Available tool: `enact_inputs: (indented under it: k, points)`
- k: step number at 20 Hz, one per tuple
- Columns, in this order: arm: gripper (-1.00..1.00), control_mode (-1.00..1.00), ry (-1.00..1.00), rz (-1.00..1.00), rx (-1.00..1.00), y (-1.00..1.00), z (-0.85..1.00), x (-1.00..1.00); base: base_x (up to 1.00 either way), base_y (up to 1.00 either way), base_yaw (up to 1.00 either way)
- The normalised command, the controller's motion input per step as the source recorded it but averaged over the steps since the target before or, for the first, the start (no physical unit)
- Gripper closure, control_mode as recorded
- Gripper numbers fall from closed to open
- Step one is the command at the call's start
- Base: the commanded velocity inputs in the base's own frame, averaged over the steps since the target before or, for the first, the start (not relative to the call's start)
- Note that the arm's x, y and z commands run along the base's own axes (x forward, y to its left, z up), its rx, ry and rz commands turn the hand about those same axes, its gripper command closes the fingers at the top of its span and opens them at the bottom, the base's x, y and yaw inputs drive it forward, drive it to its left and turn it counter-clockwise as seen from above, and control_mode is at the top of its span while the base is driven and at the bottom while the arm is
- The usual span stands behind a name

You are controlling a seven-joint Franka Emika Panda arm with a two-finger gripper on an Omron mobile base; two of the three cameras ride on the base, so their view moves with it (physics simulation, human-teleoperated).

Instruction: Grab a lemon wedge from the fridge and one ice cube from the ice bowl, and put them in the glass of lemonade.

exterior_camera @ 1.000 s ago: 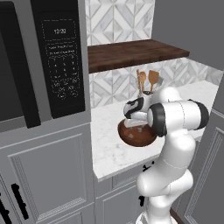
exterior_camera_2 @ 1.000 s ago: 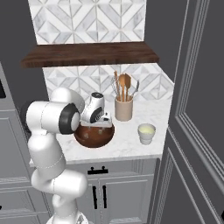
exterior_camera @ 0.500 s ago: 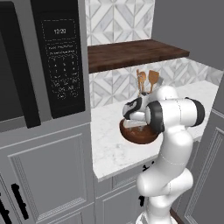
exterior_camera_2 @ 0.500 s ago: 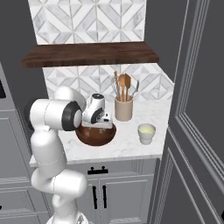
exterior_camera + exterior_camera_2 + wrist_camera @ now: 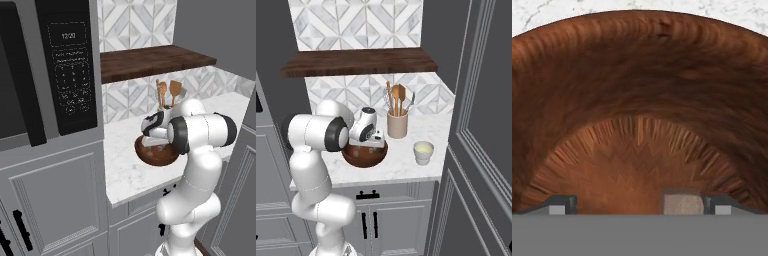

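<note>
- In the hand view the gripper (image 5: pixel 639 202) sits low inside the ice bowl (image 5: pixel 637 75), its two dark fingertips (image 5: pixel 562 202) spread wide apart with nothing between them gripped.
- The ice cube (image 5: pixel 683 203), a small pale block, lies on the bowl's floor between the two tips, but not centred: it sits just beside the tip on that view's right side and well apart from the other one.
- This offset is what the coming move appears to turn on: closing as things stand would likely bring one tip onto the cube first and push it, so a small sideways shift toward the cube looks wise before closing.
- The cube shows a roughly square face with no clear long axis, so the angle of the grip probably matters little.
- From the right base view the gripper (image 5: pixel 372 141) points down into the bowl (image 5: pixel 365 155), which rests on the white counter (image 5: pixel 401 167).
- Beyond the bowl, toward the fridge (image 5: pixel 481 125), stands the glass of lemonade (image 5: pixel 423 152), near the bowl but not touching it.
- Behind the bowl, against the tiled wall, stands the utensil crock (image 5: pixel 397 123).
- No lemon wedge can be made out in the glass.
</note>
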Motion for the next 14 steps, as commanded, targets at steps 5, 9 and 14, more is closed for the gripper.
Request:
enact_inputs:
  k: [5, 9, 14]
  points:
    - [-1.0, -1.0, 0.0, 0.0, 0.0, 0.0, 0.0, 0.0, 0.0, 0.0, 0.0]
    - [-1.0, -1.0, 0.0, 0.0, 0.0, 0.0, 0.0, 0.0, 0.0, 0.0, 0.0]
    - [-1.0, -1.0, 0.0, 0.0, 0.0, 0.0, -0.01, 0.0, 0.0, 0.0, 0.0]
